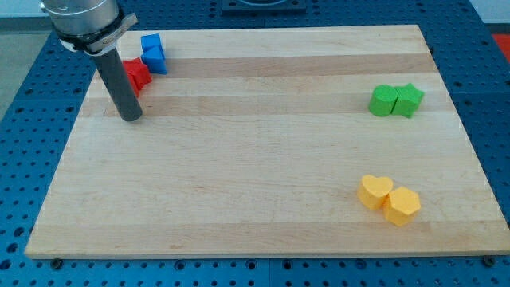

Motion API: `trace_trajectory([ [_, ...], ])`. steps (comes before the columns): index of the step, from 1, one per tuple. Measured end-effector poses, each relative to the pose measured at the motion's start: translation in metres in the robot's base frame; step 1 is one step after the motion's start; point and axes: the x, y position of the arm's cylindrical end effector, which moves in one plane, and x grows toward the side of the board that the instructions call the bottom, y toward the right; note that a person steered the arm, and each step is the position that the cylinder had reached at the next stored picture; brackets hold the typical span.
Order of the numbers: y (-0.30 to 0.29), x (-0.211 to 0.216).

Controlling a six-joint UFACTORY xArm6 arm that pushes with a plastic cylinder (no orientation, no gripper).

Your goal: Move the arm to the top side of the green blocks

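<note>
Two green blocks sit side by side near the view's right edge: a green round block and a green star-like block touching it. My tip rests on the board at the view's upper left, far to the left of the green blocks. It stands just below a red block, which the rod partly hides.
Two blue blocks sit together at the view's top left, touching the red block. A yellow heart block and a yellow hexagon block touch at the lower right. The wooden board lies on a blue perforated table.
</note>
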Motion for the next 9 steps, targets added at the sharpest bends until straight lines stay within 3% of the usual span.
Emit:
trace_trajectory([
  [1,0.027,-0.002],
  [3,0.18,-0.041],
  [6,0.211,-0.069],
  [9,0.387,-0.08],
])
